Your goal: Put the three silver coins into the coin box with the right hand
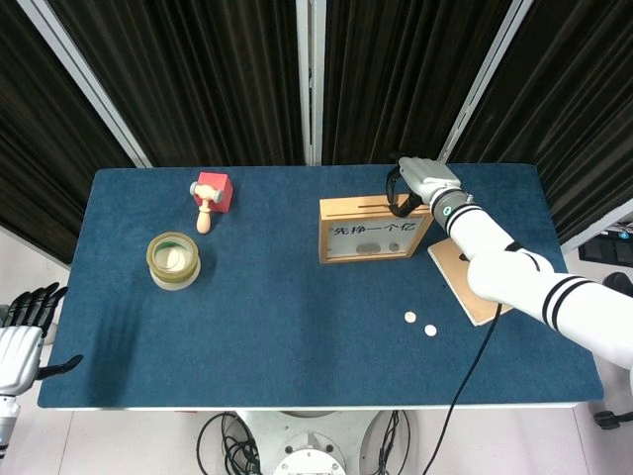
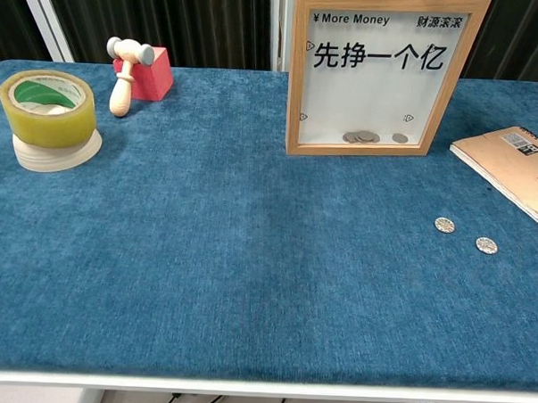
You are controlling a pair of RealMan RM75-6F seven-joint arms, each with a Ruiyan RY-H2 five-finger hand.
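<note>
The right arm is stretched forward across the far right of the scene, its hand (image 1: 420, 182) turned down with dark fingers curled; any hold cannot be made out. The left hand (image 1: 22, 336) is held low at the left edge, fingers spread.

My head view looks steeply down from high above, taking in the whole desk (image 1: 297, 297), the dark curtains behind it and floor on both sides. My chest view sits low at the near edge, facing straight across the cloth, much closer. Both share the coin box (image 1: 374, 230) (image 2: 382, 73), tape roll (image 1: 173, 259) (image 2: 46, 107) and two loose coins (image 1: 420, 324) (image 2: 464, 235).
</note>
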